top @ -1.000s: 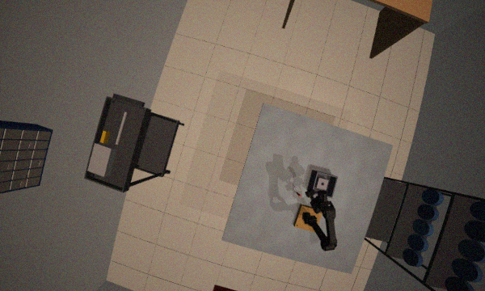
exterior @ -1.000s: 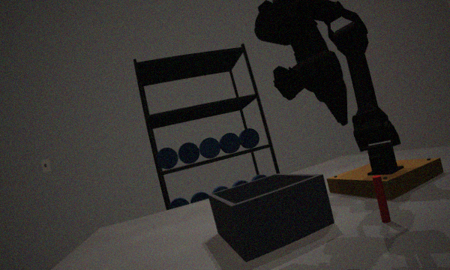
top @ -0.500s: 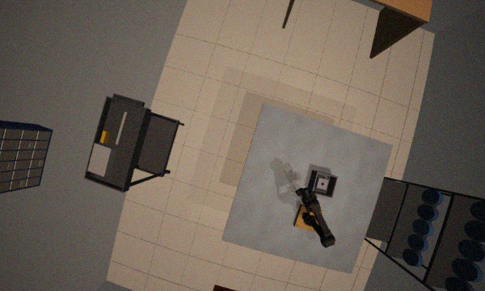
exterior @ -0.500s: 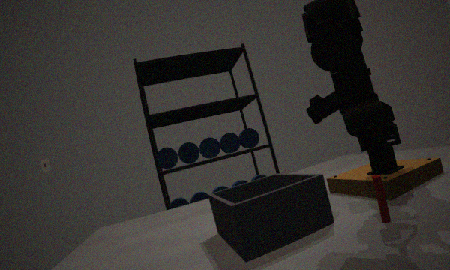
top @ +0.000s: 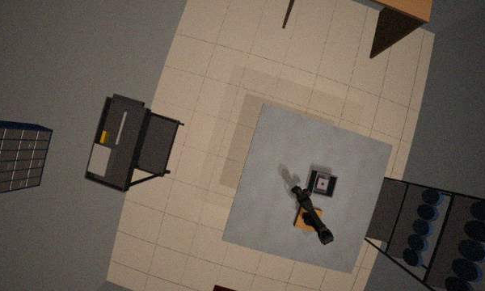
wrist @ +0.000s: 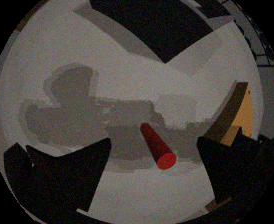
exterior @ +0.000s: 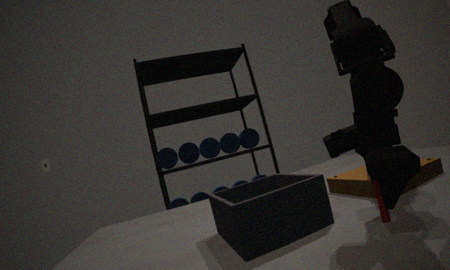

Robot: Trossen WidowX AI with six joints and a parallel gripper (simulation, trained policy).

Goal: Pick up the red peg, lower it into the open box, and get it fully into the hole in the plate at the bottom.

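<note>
The red peg (exterior: 385,215) (wrist: 156,144) stands upright on the grey table top, outside the box. In the top view the arm hides it. My gripper (top: 296,189) (exterior: 389,204) (wrist: 156,143) is open and low around the peg's upper part, one finger on each side. In the wrist view there are gaps on both sides, and the peg's top is a little nearer the right finger. The open dark box (top: 330,188) (exterior: 277,221) (wrist: 153,22) stands beside the gripper. Its light plate (top: 319,187), with a dark hole, shows inside it in the top view.
The arm's orange base block (top: 300,223) (exterior: 346,175) (wrist: 244,112) lies close to the peg. The box walls stand up from the table top (top: 283,133). A rack (top: 396,202) (exterior: 202,112) with blue round things stands beyond the table's edge. A dark cart (top: 129,121) stands farther off.
</note>
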